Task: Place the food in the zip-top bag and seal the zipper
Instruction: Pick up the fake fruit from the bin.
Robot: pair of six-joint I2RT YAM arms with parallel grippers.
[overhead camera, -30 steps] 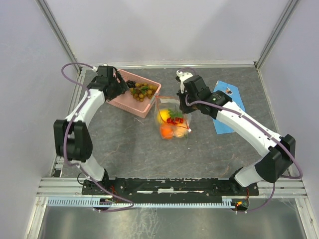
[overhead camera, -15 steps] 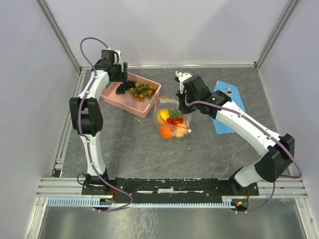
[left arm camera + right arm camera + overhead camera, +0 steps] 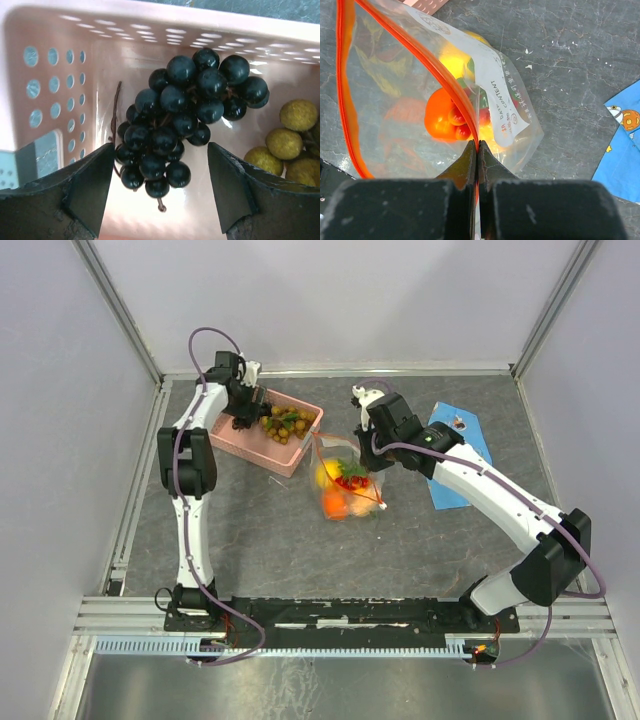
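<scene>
Spread left fingers [image 3: 245, 407] may grip the dark grapes [image 3: 175, 120] badly and drop them; right fingers [image 3: 471, 162] clench the zip-top bag [image 3: 385, 75].

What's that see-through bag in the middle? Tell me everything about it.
The bag is clear, crinkly plastic with printed lettering and an orange-red zipper strip along its mouth, which gapes open. Inside lie a yellow fruit, an orange fruit and small red ones. It rests on the grey table beside a pink basket; the right gripper is pinched shut on its rim.
</scene>
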